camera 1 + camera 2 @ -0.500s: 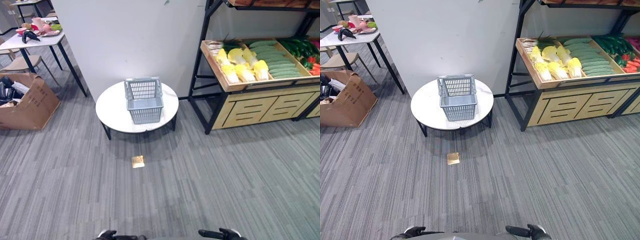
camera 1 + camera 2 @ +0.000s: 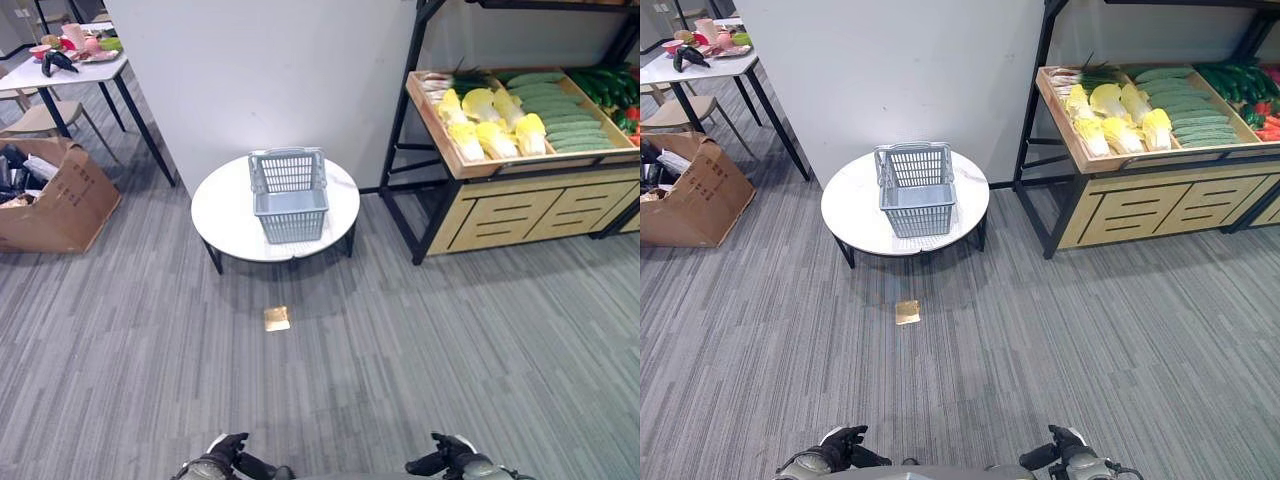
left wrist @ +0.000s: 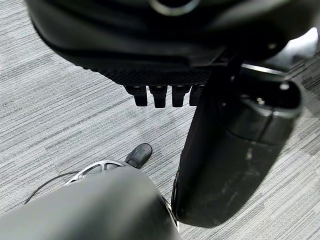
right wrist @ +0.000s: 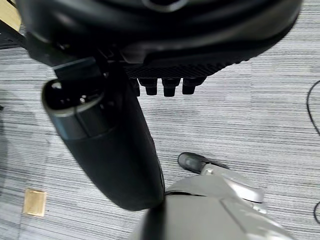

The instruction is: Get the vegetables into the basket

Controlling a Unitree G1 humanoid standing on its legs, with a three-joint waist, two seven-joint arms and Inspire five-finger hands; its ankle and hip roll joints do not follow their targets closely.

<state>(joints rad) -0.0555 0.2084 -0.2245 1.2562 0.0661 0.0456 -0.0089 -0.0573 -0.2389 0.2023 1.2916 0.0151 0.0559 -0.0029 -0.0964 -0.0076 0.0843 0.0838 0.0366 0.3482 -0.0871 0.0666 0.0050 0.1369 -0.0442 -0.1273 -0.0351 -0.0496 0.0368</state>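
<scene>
A grey plastic basket (image 2: 288, 195) stands empty, handle folded back, on a low round white table (image 2: 225, 215) ahead of me. The vegetables lie to the right in a slanted wooden tray (image 2: 450, 160) on a black rack: yellow-white cabbages (image 2: 490, 125), green cucumbers (image 2: 560, 115) and something red (image 2: 1268, 128) at the far end. My left hand (image 2: 225, 447) and right hand (image 2: 450, 452) hang low at the near edge, far from the basket and the tray. In the wrist views the left hand's fingers (image 3: 160, 95) and the right hand's fingers (image 4: 165, 86) are relaxed over the carpet and hold nothing.
A white partition wall (image 2: 260, 70) rises behind the round table. At the left stand an open cardboard box (image 2: 50, 200), a chair (image 2: 35, 118) and a white table (image 2: 70, 72) with assorted items. A small golden square (image 2: 276, 319) lies on the grey carpet.
The whole picture has shifted a little, so the camera has moved. Both hands have come slightly further up into view at the near edge.
</scene>
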